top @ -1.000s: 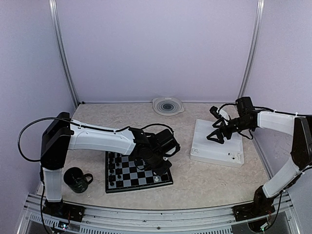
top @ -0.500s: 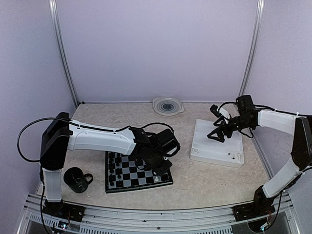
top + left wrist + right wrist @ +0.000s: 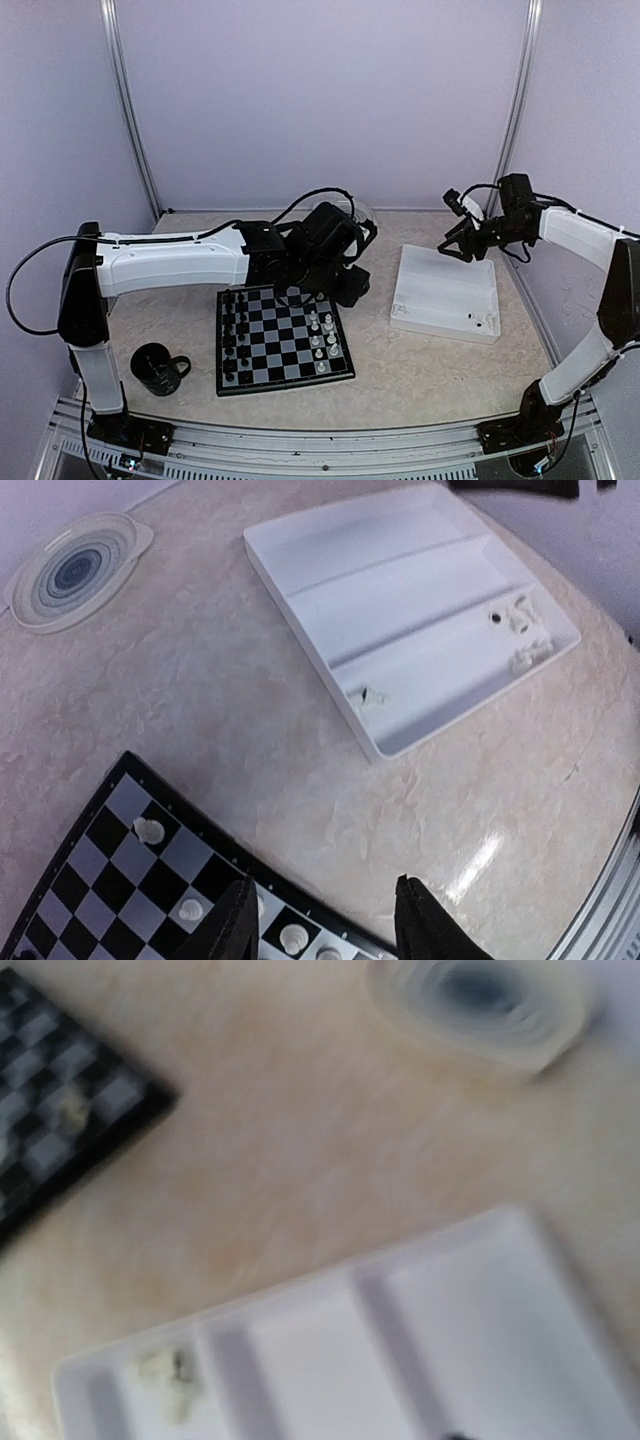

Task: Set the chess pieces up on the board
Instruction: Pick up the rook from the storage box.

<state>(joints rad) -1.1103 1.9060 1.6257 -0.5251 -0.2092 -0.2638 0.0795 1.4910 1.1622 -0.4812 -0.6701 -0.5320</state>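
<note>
Empty left pincer (image 3: 323,885) by the board (image 3: 100,870)

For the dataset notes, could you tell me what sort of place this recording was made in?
Most likely a lab robot cell, not a home: plain walls on metal posts enclose a table, and a left arm and right arm are bolted to a rail at its near edge.
</note>
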